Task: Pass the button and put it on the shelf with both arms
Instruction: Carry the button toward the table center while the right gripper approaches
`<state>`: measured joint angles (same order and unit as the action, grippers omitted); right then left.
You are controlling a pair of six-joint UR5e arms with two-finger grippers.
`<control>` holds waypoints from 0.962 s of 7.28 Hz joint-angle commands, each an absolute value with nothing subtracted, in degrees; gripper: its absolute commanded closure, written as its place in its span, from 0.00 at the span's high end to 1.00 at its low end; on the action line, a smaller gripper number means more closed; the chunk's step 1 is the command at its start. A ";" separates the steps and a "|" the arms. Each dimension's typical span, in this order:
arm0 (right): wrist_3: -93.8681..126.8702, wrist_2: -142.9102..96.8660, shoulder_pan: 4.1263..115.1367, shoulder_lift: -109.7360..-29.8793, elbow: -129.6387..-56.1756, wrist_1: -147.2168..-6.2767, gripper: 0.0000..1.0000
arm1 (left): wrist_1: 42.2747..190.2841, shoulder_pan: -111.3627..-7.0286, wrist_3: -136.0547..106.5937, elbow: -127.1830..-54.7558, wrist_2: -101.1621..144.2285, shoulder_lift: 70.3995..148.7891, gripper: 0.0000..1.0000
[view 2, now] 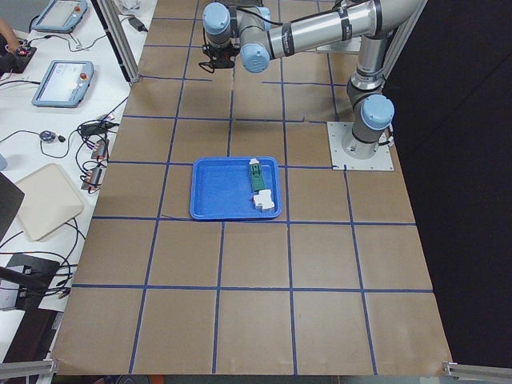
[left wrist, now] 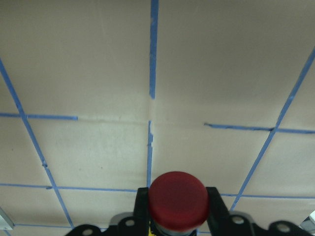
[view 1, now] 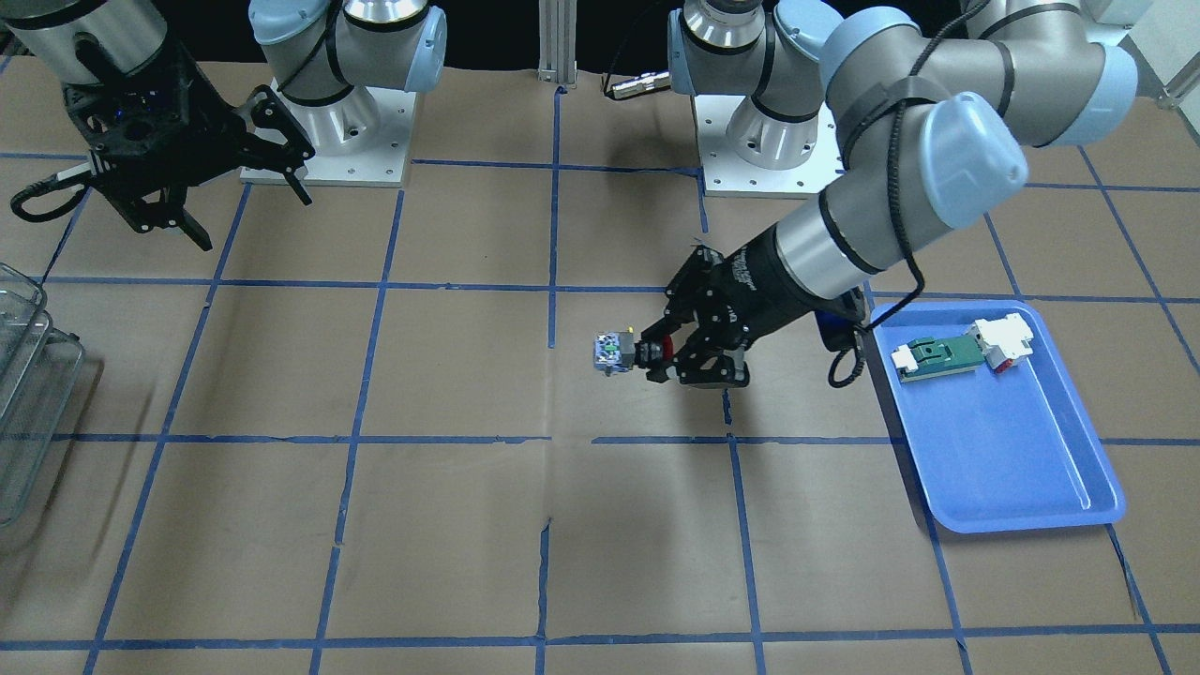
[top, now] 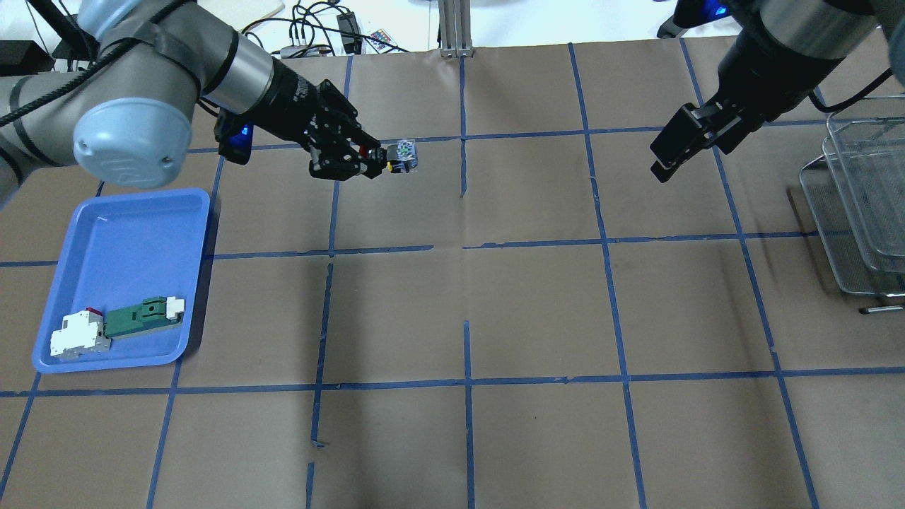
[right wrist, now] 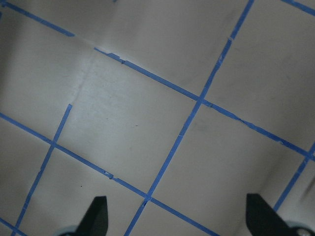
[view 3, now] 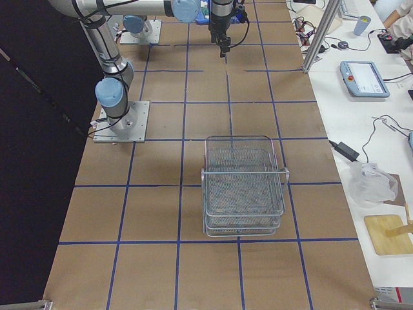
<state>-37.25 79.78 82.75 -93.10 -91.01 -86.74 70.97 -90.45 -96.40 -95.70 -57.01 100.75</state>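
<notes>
My left gripper (view 1: pixel 649 356) is shut on the button (view 1: pixel 609 353) and holds it above the table's middle, with the grey-blue block pointing away from the arm. In the overhead view the left gripper (top: pixel 371 161) and the button (top: pixel 403 155) are left of centre. The left wrist view shows the button's red cap (left wrist: pixel 177 200) between the fingers. My right gripper (view 1: pixel 253 217) is open and empty, raised on the far side from the button; it also shows in the overhead view (top: pixel 661 157). The shelf (view 3: pixel 245 137), a see-through tiered mesh rack, stands at the table's right end (top: pixel 870 233).
A flat blue tray (top: pixel 120 240) on my left side holds a green-and-white board part (top: pixel 145 317) and a white block with a red tip (top: pixel 78 336). Brown paper with blue tape lines covers the table between the two grippers.
</notes>
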 commanded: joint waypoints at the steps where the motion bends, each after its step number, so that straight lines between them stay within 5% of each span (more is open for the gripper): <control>1: -51.27 76.99 81.48 -94.21 -91.41 -86.22 1.00 | 64.36 -97.01 -105.61 -96.24 -57.04 101.42 0.00; 7: -90.56 67.42 81.39 -94.23 -92.80 -80.35 1.00 | 59.77 -106.25 -117.41 -95.62 -56.87 100.02 0.00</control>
